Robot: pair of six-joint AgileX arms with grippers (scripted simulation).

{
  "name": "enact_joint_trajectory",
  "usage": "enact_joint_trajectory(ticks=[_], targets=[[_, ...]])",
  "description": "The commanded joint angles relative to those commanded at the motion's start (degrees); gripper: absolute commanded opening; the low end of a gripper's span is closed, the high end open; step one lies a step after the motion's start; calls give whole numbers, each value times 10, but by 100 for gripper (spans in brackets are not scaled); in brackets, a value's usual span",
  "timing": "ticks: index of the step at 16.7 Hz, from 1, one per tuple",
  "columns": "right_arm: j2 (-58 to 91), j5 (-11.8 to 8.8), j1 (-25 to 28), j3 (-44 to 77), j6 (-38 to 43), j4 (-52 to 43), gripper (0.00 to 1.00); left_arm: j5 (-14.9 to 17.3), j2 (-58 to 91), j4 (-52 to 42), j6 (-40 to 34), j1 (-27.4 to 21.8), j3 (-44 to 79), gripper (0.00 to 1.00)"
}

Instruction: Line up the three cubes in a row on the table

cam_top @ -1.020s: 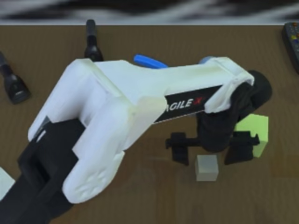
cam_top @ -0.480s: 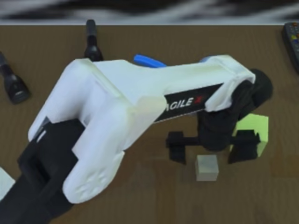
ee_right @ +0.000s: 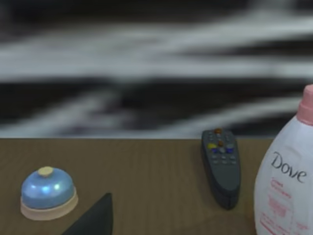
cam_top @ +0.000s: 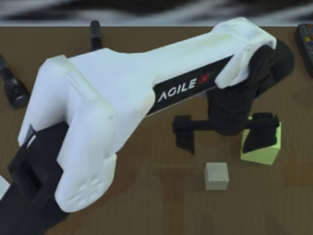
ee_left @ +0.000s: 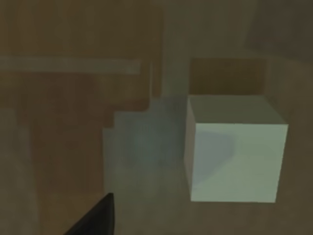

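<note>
The small grey-olive cube point(cam_top: 216, 176) sits alone on the table point(cam_top: 161, 196), toward the front right. Behind it, my left gripper point(cam_top: 223, 136) hangs open and holds nothing; its right finger overlaps the large lime-green cube point(cam_top: 261, 154) in the top view. The left wrist view shows the small cube point(ee_left: 234, 149) apart from one dark fingertip point(ee_left: 100, 218). Only a pale sliver of a white object point(cam_top: 2, 187) shows at the left edge. My right arm is out of the top view; one of its fingers point(ee_right: 95, 220) shows, wide to the side.
Two black flashlights lie at the back left, one point(cam_top: 13, 88) near the edge and one point(cam_top: 95, 34) farther back. A remote point(cam_top: 305, 41) lies at the back right. The right wrist view shows a blue bell point(ee_right: 48, 192), the remote point(ee_right: 221, 166) and a Dove bottle point(ee_right: 288, 181).
My left gripper has risen and drawn back from the small grey-olive cube, still open. That cube stays where it was, and the green cube has not moved.
</note>
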Motion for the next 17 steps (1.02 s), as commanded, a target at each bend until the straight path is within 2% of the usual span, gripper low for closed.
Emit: enact_joint_trajectory(ticks=[4, 7, 11, 17], targets=[[0, 0, 0, 0, 0, 0, 100, 0, 1, 2, 1, -2, -2, 100], [0, 0, 0, 0, 0, 0, 100, 1, -9, 10, 40, 31, -20, 100], [0, 0, 0, 0, 0, 0, 100, 3, -39, 33, 162, 130, -78, 100], [0, 0, 0, 0, 0, 0, 100, 6, -95, 76, 411, 312, -189, 100]])
